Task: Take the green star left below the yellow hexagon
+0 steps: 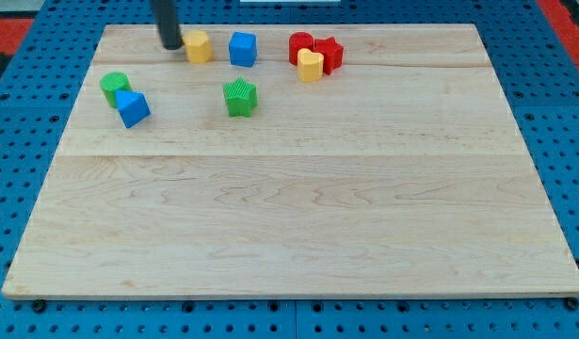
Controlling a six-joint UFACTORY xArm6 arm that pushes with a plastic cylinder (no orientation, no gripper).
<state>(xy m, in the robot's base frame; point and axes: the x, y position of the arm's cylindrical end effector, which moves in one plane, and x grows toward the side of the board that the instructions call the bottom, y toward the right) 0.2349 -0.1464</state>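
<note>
The green star [240, 97] lies on the wooden board in the upper middle-left. The yellow hexagon [199, 45] sits near the board's top edge, up and to the left of the star. My tip [170, 44] rests on the board just left of the yellow hexagon, close to it or touching it. The tip is well away from the green star, up and to its left.
A blue cube [243, 48] stands right of the yellow hexagon. A green cylinder [115, 87] and a blue block [133, 108] sit together at the left. Two red blocks [314, 47] and a yellow heart [311, 65] cluster at the top, right of centre. The board's top edge [383, 26] is near.
</note>
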